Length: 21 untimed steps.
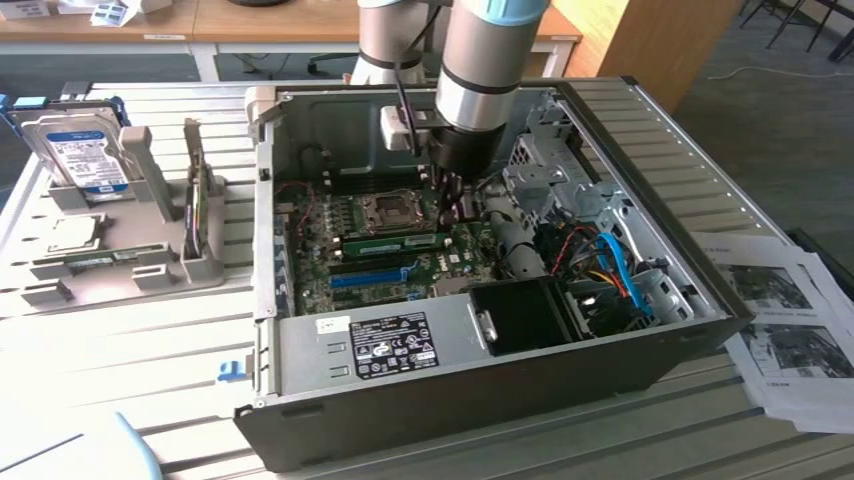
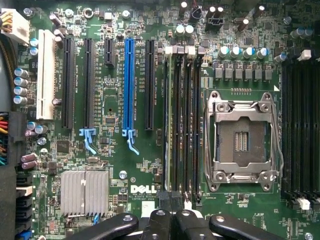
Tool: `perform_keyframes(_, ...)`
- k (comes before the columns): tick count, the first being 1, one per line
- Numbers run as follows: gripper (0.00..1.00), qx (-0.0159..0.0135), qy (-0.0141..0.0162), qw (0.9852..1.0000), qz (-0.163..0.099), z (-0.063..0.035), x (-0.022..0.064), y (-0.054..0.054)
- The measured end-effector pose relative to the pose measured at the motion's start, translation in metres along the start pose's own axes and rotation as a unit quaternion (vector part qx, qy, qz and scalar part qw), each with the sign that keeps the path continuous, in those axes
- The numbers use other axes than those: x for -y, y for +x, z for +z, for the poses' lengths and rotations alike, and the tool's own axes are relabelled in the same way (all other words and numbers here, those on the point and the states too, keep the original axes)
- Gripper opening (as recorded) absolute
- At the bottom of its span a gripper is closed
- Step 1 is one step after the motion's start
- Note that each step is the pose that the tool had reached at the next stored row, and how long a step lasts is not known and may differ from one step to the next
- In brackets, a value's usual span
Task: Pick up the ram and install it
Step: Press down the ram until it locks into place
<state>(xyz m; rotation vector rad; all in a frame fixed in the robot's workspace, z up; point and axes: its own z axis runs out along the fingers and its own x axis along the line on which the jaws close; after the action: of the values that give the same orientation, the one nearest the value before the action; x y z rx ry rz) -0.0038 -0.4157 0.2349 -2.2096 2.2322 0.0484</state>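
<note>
The gripper (image 2: 170, 220), jaws shut and holding nothing visible, hovers inside the open computer case (image 1: 641, 330) above the ram (image 1: 394, 241), seated in its motherboard (image 2: 125, 175) slot beside the CPU socket (image 2: 242, 140); even, straight-down pressure would latch it.

Inside the computer case (image 1: 441, 330), the arm and gripper hid the motherboard just to the right of the CPU socket in the exterior view. In the wrist view the gripper (image 2: 170, 225) was cut off by the picture's edge, so only its black linkage and closed fingertips showed. Whether the ram (image 1: 396, 241) beside the socket sat fully in its slot could not be told. The printing on the case's label (image 1: 388, 340) was too small to read.
</note>
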Motion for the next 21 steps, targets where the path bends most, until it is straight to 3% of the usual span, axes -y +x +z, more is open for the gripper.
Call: perform_keyframes(21, 0.09, 0.0000, 0.0000, 1.0000, 0.000, 0.0066, 0.0010, 0.0001)
